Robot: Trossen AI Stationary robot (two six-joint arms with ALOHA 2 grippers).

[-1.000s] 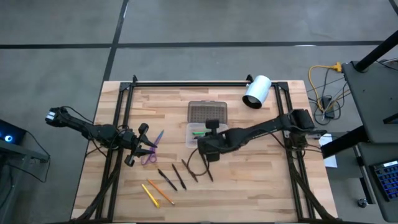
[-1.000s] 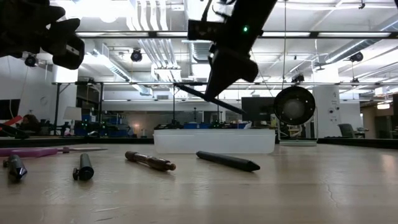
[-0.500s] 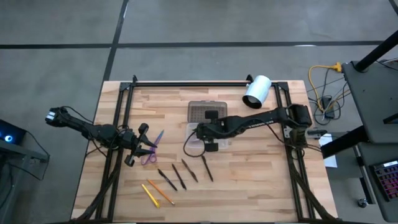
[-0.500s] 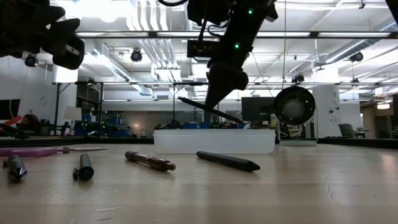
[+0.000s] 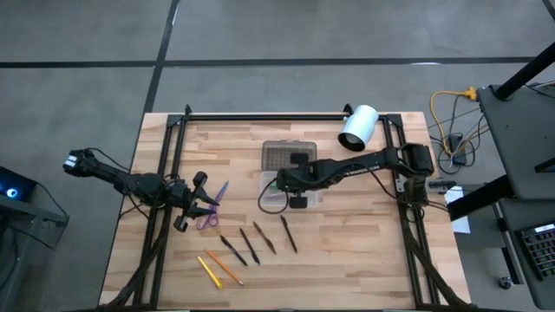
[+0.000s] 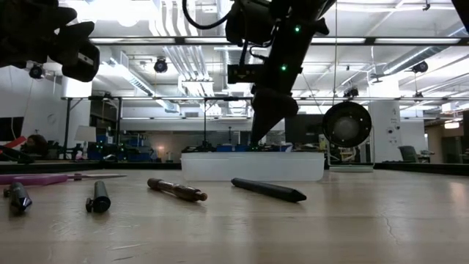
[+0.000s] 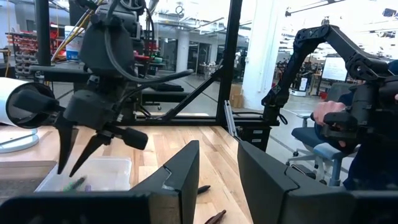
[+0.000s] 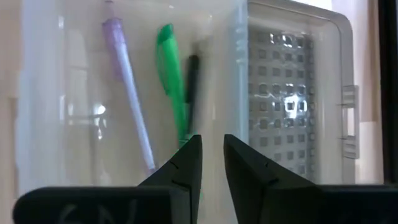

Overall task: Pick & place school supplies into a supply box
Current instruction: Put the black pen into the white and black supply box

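A dark pen [image 8: 193, 87] is being let go into the clear supply box [image 5: 270, 192] mid-table by the right claw [image 8: 211, 155], its fingers parted just above; next, another pen [image 5: 289, 234] must be fetched from the table [image 5: 364, 251]

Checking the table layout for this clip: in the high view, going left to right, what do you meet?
Left gripper → purple-handled scissors → two yellow pencils → four dark pens → right gripper over the open supply box → white cylinder.
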